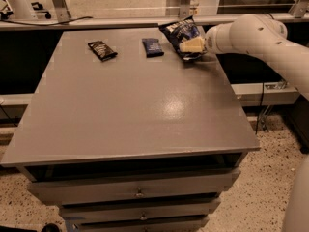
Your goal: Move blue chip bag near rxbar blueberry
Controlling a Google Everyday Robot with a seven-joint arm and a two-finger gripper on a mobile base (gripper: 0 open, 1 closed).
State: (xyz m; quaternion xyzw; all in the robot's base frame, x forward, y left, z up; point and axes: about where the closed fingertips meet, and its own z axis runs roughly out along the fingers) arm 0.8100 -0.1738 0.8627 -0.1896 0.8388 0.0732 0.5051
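The blue chip bag is large, dark blue and crinkly, and lies at the far right of the grey table. My gripper is on the bag's right side, its pale fingers open at the bag. The white arm comes in from the right. The rxbar blueberry, a small flat dark-blue bar, lies just left of the bag with a narrow gap between them.
A black-wrapped bar with white print lies at the far left of the table. The table has drawers below its front edge. A ledge runs behind the table.
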